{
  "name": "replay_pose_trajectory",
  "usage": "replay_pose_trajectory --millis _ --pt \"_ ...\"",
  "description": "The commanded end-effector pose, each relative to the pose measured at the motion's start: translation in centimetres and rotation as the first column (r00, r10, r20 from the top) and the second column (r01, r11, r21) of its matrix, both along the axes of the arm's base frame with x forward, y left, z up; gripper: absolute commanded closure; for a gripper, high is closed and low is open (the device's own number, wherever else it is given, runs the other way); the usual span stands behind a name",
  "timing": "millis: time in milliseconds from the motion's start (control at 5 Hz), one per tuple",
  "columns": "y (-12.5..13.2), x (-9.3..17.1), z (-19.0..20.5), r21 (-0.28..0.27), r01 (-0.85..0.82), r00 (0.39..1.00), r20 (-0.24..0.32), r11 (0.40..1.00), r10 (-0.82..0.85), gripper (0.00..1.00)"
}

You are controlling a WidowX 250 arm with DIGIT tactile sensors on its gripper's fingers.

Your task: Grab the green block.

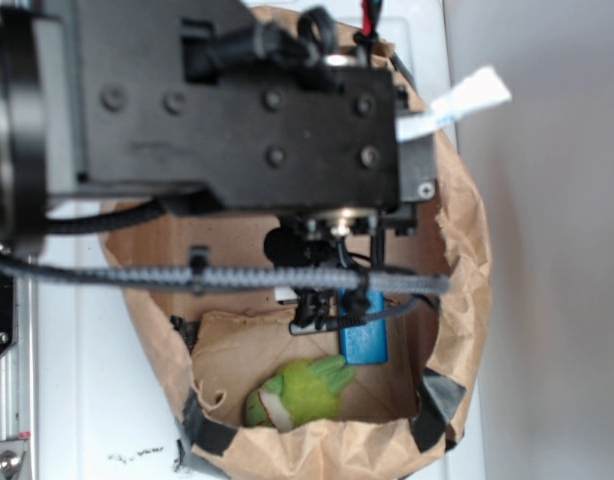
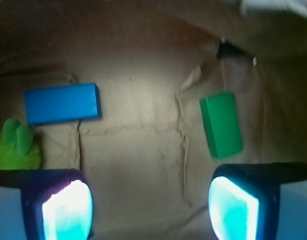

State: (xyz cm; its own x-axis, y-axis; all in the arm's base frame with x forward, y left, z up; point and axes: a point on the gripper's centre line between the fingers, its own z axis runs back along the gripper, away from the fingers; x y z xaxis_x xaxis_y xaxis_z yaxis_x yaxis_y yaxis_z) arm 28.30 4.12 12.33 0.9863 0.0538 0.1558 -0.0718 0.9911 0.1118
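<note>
The green block (image 2: 221, 125) lies flat on the brown paper floor of the bag, at the right of the wrist view, just beyond my right fingertip (image 2: 233, 207). My gripper (image 2: 151, 207) is open, its pads wide apart with only bare paper between them. It hangs inside the bag, above the floor. In the exterior view the gripper (image 1: 322, 300) is low in the bag and the arm hides the green block.
A blue block (image 2: 62, 103) lies at the left, and a fuzzy lime-green plush toy (image 2: 14, 147) sits below it by my left finger. The crumpled paper bag's walls (image 1: 467, 250) ring the whole space, with dark tape (image 1: 432, 405) at the corners.
</note>
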Motion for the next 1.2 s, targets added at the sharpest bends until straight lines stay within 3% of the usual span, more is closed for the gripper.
replay_pose_trajectory --millis 0,400,1000 --pt "3.1 1.0 -0.9 0.049 0.032 0.998 0.044 0.998 -0.034 0.0" --pt "5.5 0.6 -2.1 0.124 0.018 0.999 0.049 0.992 -0.024 0.0" --pt "8.2 -0.4 -2.4 0.123 -0.021 0.999 0.043 0.992 0.016 0.0"
